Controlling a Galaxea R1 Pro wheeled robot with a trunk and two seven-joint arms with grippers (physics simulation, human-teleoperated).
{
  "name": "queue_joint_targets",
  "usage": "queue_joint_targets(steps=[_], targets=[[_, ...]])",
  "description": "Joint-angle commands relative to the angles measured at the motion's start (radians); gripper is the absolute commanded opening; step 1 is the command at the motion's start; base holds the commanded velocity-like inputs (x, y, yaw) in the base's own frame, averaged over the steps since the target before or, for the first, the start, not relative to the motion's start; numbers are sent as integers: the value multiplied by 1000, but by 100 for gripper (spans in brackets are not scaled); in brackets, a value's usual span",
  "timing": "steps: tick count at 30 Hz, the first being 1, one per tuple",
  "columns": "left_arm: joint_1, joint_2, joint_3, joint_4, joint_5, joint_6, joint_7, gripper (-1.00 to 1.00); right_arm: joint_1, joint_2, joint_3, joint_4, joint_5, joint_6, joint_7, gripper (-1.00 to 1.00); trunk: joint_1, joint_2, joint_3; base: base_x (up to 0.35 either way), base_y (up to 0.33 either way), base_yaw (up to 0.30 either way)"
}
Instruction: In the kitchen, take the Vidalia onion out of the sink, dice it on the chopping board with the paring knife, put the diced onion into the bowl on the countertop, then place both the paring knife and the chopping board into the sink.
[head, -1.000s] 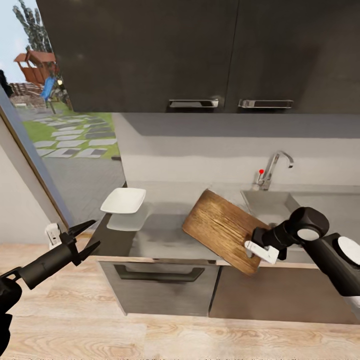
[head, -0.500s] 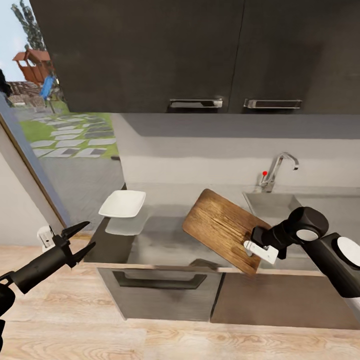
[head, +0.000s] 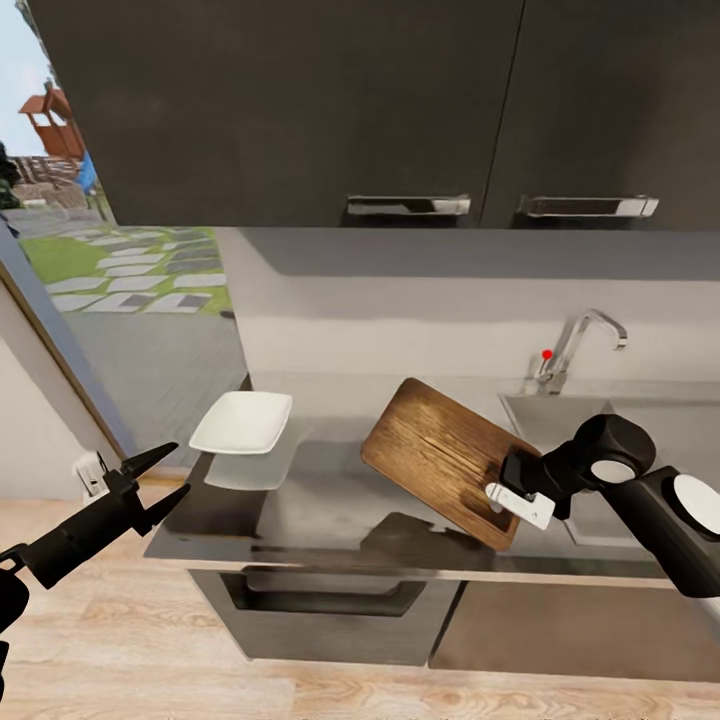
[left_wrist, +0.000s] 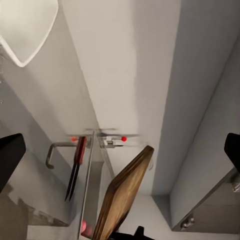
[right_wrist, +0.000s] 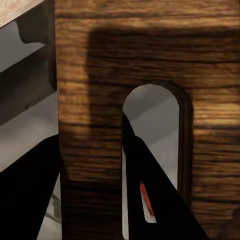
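Note:
My right gripper (head: 512, 494) is shut on the chopping board (head: 437, 457) at its handle-slot end and holds it tilted over the countertop (head: 330, 505), just left of the sink (head: 545, 410). In the right wrist view the board (right_wrist: 100, 60) is close up, with one dark finger (right_wrist: 150, 180) through the slot. The red-handled paring knife (left_wrist: 78, 151) lies by the tap (head: 583, 340), and its handle (right_wrist: 144, 196) shows through the slot. The white bowl (head: 243, 421) sits on the counter's left end. My left gripper (head: 165, 476) hangs open off the counter's left edge. No onion pieces can be made out.
Dark wall cabinets (head: 300, 110) with chrome handles hang above the counter. A drawer with a dark bar handle (head: 330, 600) sits below the worktop. A window with a garden (head: 100, 250) is at the left. The floor is pale wood.
The whole view has shifted, so the camera moved and the counter now looks closer. The board stays in my right gripper at about the same tilt. My left gripper stays open.

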Motion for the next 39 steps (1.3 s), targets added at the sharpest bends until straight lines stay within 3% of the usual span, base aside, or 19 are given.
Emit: queue_joint_targets(steps=[1, 26, 32, 39], targets=[[-1, 0, 1, -1, 11, 3, 10, 100, -1, -1, 2, -3, 2, -7, -1, -100, 1, -2, -4, 9, 2, 0], [-1, 0, 1, -1, 11, 3, 9, 100, -1, 3, 1, -6, 7, 9, -3, -100, 1, -2, -17, 1, 0, -66], [-1, 0, 1, -1, 11, 3, 9, 100, -1, 29, -10, -6, 5, 11, -2, -100, 1, -2, -17, 0, 0, 2], [-1, 0, 1, -1, 11, 3, 9, 100, -1, 31, -12, -6, 3, 8, -2, -100, 1, -2, -13, 0, 0, 173]])
